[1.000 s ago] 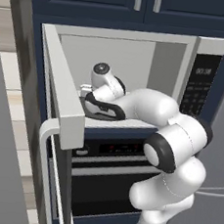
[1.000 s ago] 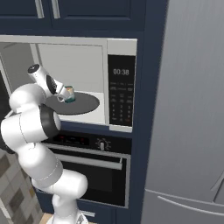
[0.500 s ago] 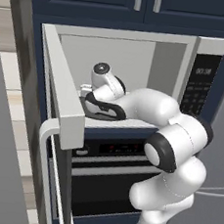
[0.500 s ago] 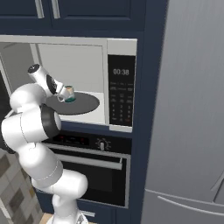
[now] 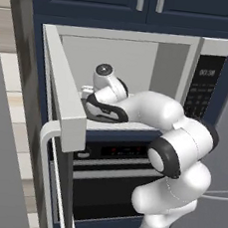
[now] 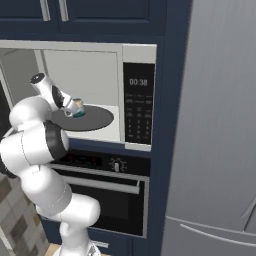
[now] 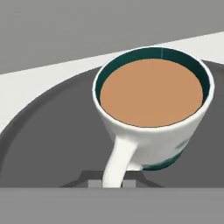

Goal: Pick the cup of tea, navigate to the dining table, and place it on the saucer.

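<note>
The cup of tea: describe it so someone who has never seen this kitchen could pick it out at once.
Find the open microwave built into the navy cabinets above the oven. Inside it lies a round dark turntable, and the cup of tea stands at its left side, right at the gripper. It is a small white mug with a teal pattern, filled with brown tea.

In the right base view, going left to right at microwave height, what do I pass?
Gripper → cup of tea → dark turntable plate → microwave control panel with its clock → narrow navy cabinet panel → grey fridge door.
</note>
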